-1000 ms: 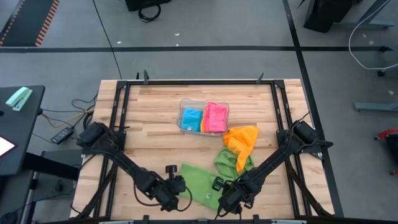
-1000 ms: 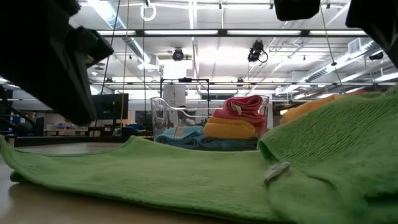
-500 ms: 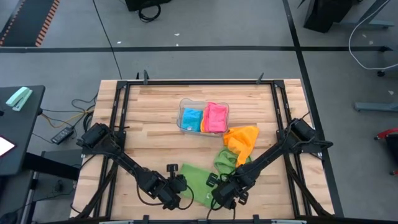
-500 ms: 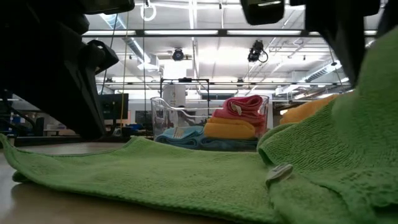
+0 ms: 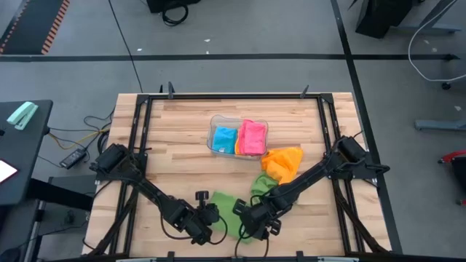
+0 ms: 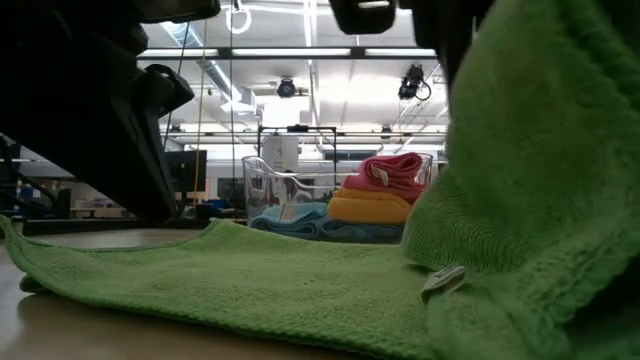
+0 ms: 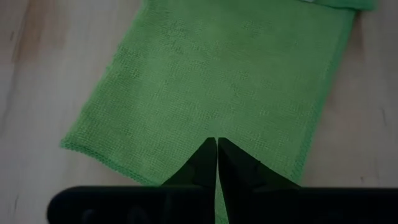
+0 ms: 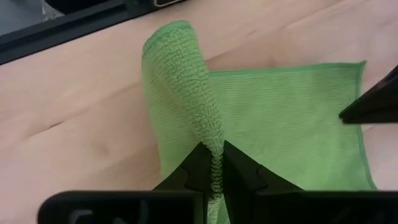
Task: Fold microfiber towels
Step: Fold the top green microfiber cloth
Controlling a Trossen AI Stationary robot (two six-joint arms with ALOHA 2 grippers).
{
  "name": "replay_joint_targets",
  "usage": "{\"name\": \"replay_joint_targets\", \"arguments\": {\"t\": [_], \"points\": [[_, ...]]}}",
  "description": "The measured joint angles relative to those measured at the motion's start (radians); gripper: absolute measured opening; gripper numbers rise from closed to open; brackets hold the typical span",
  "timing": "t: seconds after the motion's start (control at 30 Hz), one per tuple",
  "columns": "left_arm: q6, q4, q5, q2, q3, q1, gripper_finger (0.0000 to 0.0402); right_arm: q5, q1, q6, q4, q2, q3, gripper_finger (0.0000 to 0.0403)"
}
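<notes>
A green microfiber towel [image 5: 229, 207] lies near the table's front edge, between my two grippers. My left gripper [image 5: 213, 222] is shut on nothing, just above its left end, and my right gripper [image 5: 246, 225] is shut on a raised, bunched part of it [image 6: 540, 150]. In the low view the rest of the towel [image 6: 250, 290] lies flat on the wood. Another green cloth [image 5: 263, 185] sits bunched behind it, next to an orange towel [image 5: 282, 161]. Folded blue and pink towels sit in a clear tray [image 5: 215, 149]. My left gripper hovers over the towel's left end with its two shut fingers empty, slanting down from above. A strip of green shows between the fingers. That end lies flat on the table. My right gripper pinches a gathered ridge of the towel [image 8: 213, 138] between its two fingers, slanting down from above. The held cloth is bunched in several layers and stands up as a rounded hump [image 8: 174, 43]. The rest [image 8: 292, 118] lies flat on the table.
The clear tray [image 6: 268, 185] stands at the table's middle, toward the far side. The bunched green cloth and the orange towel lie right of centre. Bare wood shows on the table's left [image 5: 167, 160]. A black frame [image 5: 233, 94] runs around the tabletop.
My right gripper has gone toward the table's left edge, toward my left gripper, taking its end of the green towel along. That end has risen and come over the flat part, while the left end has stayed flat on the table.
</notes>
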Motion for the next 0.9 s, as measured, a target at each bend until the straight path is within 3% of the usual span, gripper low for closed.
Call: {"name": "replay_joint_targets", "arguments": {"t": [0.37,0.9], "points": [[-0.007,0.01,0.0,0.0,0.0,0.006,0.002,-0.014,-0.059,-0.042,0.197,0.004,-0.09,0.0039],[-0.026,0.012,0.0,0.0,0.0,0.007,0.0024,-0.034,-0.121,-0.127,0.362,0.05,-0.089,0.0039]]}}
